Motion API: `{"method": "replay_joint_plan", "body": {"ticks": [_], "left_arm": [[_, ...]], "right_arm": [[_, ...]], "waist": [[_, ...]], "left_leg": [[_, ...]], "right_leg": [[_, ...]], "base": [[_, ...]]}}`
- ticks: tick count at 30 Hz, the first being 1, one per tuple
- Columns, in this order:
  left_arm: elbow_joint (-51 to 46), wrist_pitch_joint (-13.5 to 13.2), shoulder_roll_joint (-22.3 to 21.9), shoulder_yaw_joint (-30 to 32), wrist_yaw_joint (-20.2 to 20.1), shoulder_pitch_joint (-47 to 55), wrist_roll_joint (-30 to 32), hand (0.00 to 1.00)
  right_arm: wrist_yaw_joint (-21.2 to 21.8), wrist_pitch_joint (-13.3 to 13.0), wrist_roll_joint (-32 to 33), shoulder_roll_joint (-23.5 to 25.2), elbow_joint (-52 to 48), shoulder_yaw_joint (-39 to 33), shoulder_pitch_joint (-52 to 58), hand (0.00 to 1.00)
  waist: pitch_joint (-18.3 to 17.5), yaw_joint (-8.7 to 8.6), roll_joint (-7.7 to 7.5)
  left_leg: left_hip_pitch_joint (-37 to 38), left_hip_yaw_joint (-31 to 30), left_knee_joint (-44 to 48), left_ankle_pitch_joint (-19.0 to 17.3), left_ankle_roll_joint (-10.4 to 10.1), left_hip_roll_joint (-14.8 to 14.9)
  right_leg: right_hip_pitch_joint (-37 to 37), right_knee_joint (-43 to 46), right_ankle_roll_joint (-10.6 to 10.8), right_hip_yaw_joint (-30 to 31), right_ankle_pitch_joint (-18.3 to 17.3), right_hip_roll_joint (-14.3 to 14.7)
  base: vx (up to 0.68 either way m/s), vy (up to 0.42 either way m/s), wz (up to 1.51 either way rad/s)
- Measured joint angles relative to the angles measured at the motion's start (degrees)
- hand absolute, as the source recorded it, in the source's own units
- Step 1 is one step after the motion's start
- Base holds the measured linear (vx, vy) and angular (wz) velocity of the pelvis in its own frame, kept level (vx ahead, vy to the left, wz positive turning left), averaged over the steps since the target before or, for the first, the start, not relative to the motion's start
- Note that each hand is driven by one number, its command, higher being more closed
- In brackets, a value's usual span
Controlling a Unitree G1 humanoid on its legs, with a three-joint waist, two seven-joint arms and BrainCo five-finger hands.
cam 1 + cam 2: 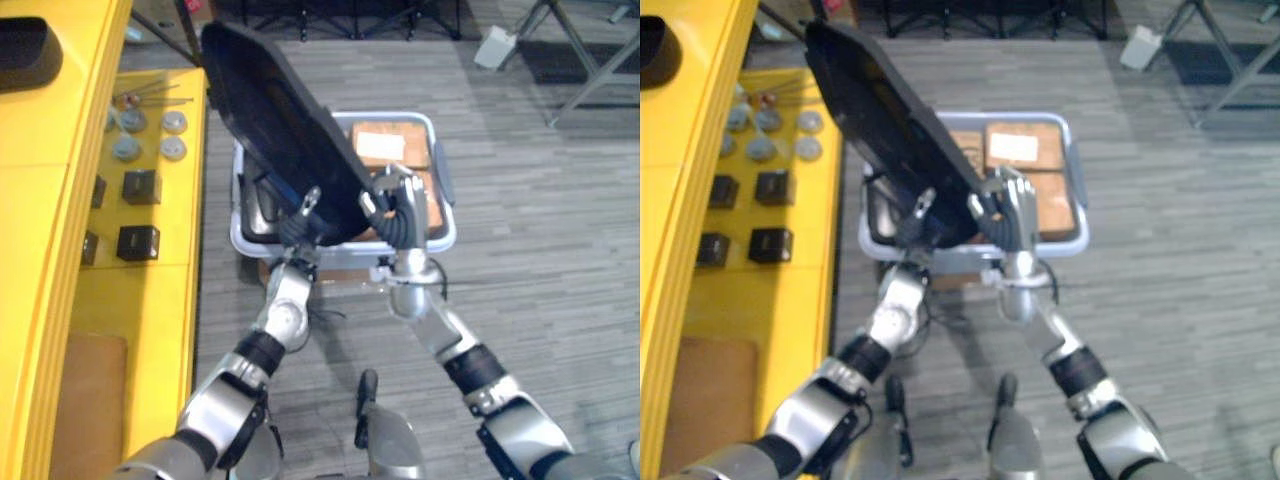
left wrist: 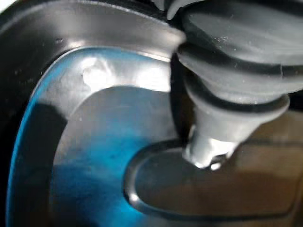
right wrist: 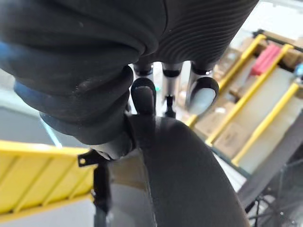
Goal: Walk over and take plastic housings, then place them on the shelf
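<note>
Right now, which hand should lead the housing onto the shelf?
Left, probably: the yellow shelf lies on the robot's left, nearest the left hand; the right hand holds the black housing on its far side.

Head cam's two eyes sit up high, looking steeply down and forward past both arms from mid distance. The yellow shelf (image 1: 150, 290) runs along 9 o'clock, the grey bin (image 1: 395, 116) sits near centre, and bare floor spreads out to 3 o'clock. The eyes share pretty much everything: shelf, bin, black plastic housing (image 1: 270, 120), left hand (image 1: 298, 228), right hand (image 1: 400, 215). In the right eye it all sits a touch further toward 9.

Left wrist cam is jammed right up against the housing's inner surface. Right wrist cam looks along its own fingers (image 3: 201, 97), over the housing's rim, to yellow racking (image 3: 246, 106) beyond.
</note>
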Motion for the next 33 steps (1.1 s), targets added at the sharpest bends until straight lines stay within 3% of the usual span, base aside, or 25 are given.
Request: {"method": "replay_joint_plan", "body": {"ticks": [1, 5, 7, 9, 17, 21, 22, 24, 28, 33], "left_arm": [[-1.6, 0.0, 0.0, -0.6, 1.4, 2.4, 3.0, 1.00], [-6.0, 0.6, 0.3, -1.1, 4.4, 8.3, 10.5, 1.00], [-8.1, 1.5, 0.5, -1.0, 7.0, 11.4, 17.4, 1.00], [-9.5, 2.0, 0.7, -0.9, 8.2, 13.0, 20.1, 1.00], [-18.3, 3.0, 2.1, 0.5, 21.3, 19.1, 50.7, 1.00], [-19.3, 3.5, 2.7, 0.8, 26.3, 23.2, 61.1, 1.00], [-20.8, 4.3, 2.7, 1.0, 28.0, 26.1, 65.7, 1.00], [-21.7, 4.8, 2.5, 1.4, 30.0, 28.5, 70.3, 1.00], [-24.0, 5.4, 2.9, 5.0, 35.1, 32.4, 75.9, 1.00], [-25.2, 6.7, 4.5, 7.5, 39.8, 35.8, 78.6, 1.00]], "right_arm": [[-0.5, -0.1, 0.0, 0.2, -0.6, 0.0, 2.8, 0.00], [-0.6, -2.2, 0.5, 0.4, -2.2, 0.4, 9.5, 0.00], [-0.3, -2.3, 2.5, 0.4, -2.2, 1.0, 13.0, 0.00], [-0.3, -2.3, 2.9, 0.4, -2.2, 1.3, 14.3, 0.00], [-0.4, -2.3, 11.6, 2.5, -1.4, 1.6, 19.6, 0.00], [-0.3, -3.9, 17.7, 4.4, -1.5, 1.6, 22.9, 0.00], [1.2, -6.1, 23.6, 5.4, -1.8, 1.6, 24.4, 0.00], [4.0, -8.0, 30.4, 6.3, -3.2, 1.4, 26.1, 0.00], [10.5, -12.1, 44.2, 7.1, -11.2, -3.0, 29.4, 0.00], [21.4, -13.6, 58.6, 6.9, -18.4, -6.3, 31.4, 0.00]], "waist": [[-1.4, 0.02, 0.15], [-4.0, 0.16, 0.50], [-6.1, 0.62, 1.08], [-6.9, 1.11, 1.41], [-9.8, 2.92, 1.56], [-11.1, 2.92, 1.37], [-11.7, 2.89, 1.42], [-12.2, 2.86, 1.57], [-12.8, 2.76, 1.76], [-14.5, 2.64, 1.38]], "left_leg": [[0.2, -0.1, 0.0, -0.3, -0.1, 0.0], [1.7, -0.2, -0.3, -0.8, -0.1, 0.0], [1.9, -0.5, -0.4, -1.0, -0.1, 0.0], [1.9, -0.6, -0.4, -1.1, -0.2, 0.0], [2.4, -2.0, -0.4, -1.0, -0.2, -0.1], [3.1, -2.1, -0.4, -1.0, -0.2, -0.1], [3.2, -2.0, -0.4, -1.1, -0.2, -0.4], [3.2, -2.0, -0.4, -1.1, -0.2, -0.4], [3.3, -1.7, -0.4, -1.1, -0.2, -0.4], [3.3, -1.4, -0.4, -1.1, -0.3, -0.4]], "right_leg": [[0.6, -0.5, 0.1, -0.1, 0.1, 0.0], [2.9, -2.2, 0.4, -0.4, 0.2, 0.0], [3.8, -3.0, 0.5, -1.4, 0.3, -0.1], [3.9, -3.2, 0.5, -1.5, 0.3, 0.0], [5.8, -4.2, 0.6, -3.1, 0.4, -0.1], [6.8, -4.7, 0.7, -3.2, 0.4, -0.1], [6.7, -4.7, 0.7, -3.2, 0.1, 0.1], [6.7, -4.6, 0.5, -3.2, -0.2, 0.1], [6.5, -4.5, 0.7, -3.1, -0.3, 0.1], [6.0, -4.5, 0.6, -2.8, -0.3, 0.1]], "base": [[0.00, 0.000, 0.00], [0.03, -0.010, 0.02], [0.01, -0.012, 0.08], [0.01, -0.005, 0.05], [0.00, -0.002, 0.09], [0.00, 0.000, 0.00], [-0.03, -0.002, -0.02], [-0.02, 0.000, -0.01], [-0.04, 0.002, -0.03], [-0.01, 0.001, -0.02]]}}
